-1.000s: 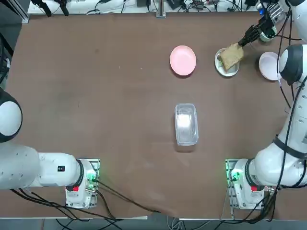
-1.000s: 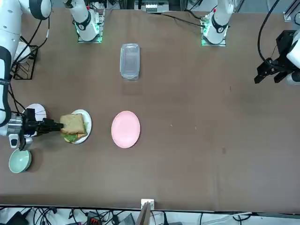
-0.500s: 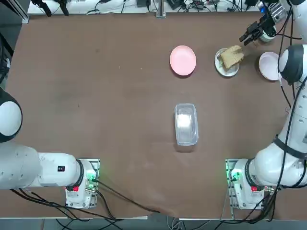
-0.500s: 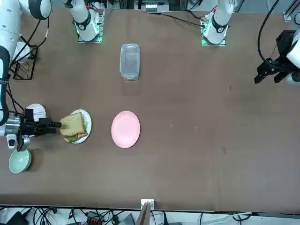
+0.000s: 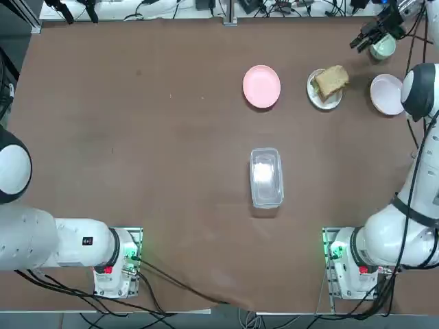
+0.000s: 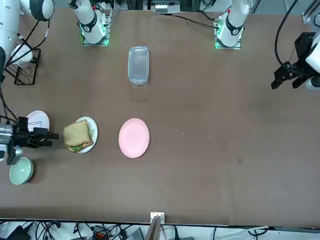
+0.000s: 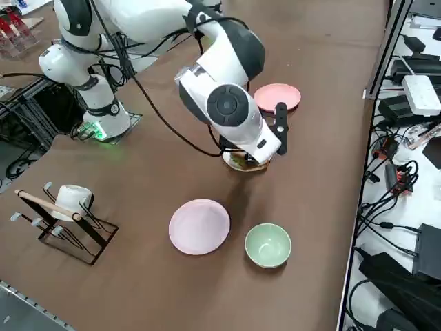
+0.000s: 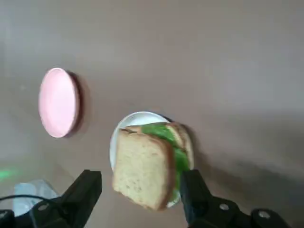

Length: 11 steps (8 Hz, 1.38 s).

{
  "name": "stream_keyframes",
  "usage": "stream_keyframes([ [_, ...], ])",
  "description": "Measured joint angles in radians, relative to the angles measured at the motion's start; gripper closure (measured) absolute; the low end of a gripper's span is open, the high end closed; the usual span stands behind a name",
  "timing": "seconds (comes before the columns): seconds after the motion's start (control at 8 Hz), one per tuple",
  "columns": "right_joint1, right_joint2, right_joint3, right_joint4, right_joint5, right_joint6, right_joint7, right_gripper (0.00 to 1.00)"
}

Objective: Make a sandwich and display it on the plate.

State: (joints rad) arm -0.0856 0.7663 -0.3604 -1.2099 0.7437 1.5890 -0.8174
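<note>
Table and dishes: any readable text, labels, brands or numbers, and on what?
None can be read.
sandwich, white plate, pink plate, clear container, green bowl: no print shows on any of them.
Left arm base: a small dark mark, too small to read.
right gripper: open, clear of the sandwich, no marking shows.

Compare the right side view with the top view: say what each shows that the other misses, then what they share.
Only the right side view shows a black wire rack holding a white cup. Only the top view shows the clear plastic container at mid-table, and the sandwich unobstructed on its white plate; in the side view the arm hides most of it. Both show the open right gripper drawn away from the sandwich, two pink plates and the pale-green bowl.
</note>
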Motion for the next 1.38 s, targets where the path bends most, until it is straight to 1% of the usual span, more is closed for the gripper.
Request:
stream_keyframes([
  [0.25,0.003,-0.023,-0.005,0.073,-0.083,-0.002,0.053,0.00],
  [0.38,0.009,-0.053,-0.005,0.090,-0.115,-0.006,0.075,0.00],
  [0.5,0.016,-0.086,-0.006,0.101,-0.171,-0.011,0.098,0.00],
  [0.62,0.027,-0.128,-0.005,0.110,-0.243,-0.025,0.150,0.00],
  [0.75,0.043,-0.175,-0.004,0.115,-0.291,-0.046,0.205,0.00],
  [0.88,0.064,-0.223,-0.005,0.116,-0.327,-0.063,0.245,0.00],
  [1.12,0.142,-0.306,-0.011,0.118,-0.446,-0.085,0.354,0.00],
  [1.25,0.181,-0.339,-0.012,0.118,-0.491,-0.115,0.395,0.00],
  [1.38,0.205,-0.371,-0.012,0.113,-0.514,-0.144,0.424,0.00],
])
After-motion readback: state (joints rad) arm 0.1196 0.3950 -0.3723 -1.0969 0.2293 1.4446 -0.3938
